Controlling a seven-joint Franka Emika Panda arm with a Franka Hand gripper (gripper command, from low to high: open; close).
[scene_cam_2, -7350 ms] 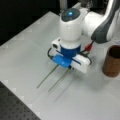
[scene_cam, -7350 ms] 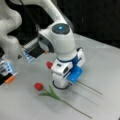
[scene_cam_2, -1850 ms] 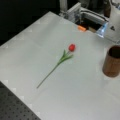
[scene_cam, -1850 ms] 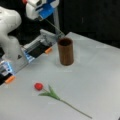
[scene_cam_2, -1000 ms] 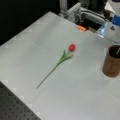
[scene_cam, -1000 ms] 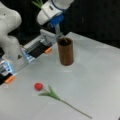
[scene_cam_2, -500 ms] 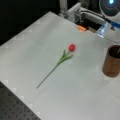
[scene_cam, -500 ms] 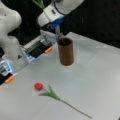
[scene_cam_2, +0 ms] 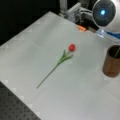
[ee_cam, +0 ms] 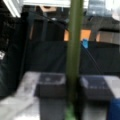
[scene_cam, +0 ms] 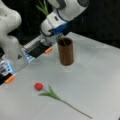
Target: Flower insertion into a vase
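Observation:
The dark-brown vase [scene_cam: 66,52] stands upright on the table, also seen at a front view's right edge [scene_cam_2: 112,61]. My gripper [scene_cam: 57,37] hangs just left of and above its rim, shut on a green flower stem [ee_cam: 73,50]. The dark finger pads [ee_cam: 51,86] clamp the stem from both sides in the wrist view. Its leaves [scene_cam: 43,7] stick up above the hand. The stem's lower end [scene_cam: 62,41] dips into the vase mouth, and a thin stem [scene_cam_2: 116,52] shows inside the vase. A red-headed flower [scene_cam: 38,86] lies flat on the table [scene_cam_2: 72,47].
The arm's base with orange tabs [scene_cam: 48,50] sits behind the vase. The same white robot body [scene_cam: 10,30] stands at a front view's left. The table's near edge borders a dark perforated board [scene_cam_2: 15,110].
Over the last two seconds the arm has swung from the upper left toward the vase and lowered, bringing the held stem's end into the vase mouth. The lying red flower has not moved.

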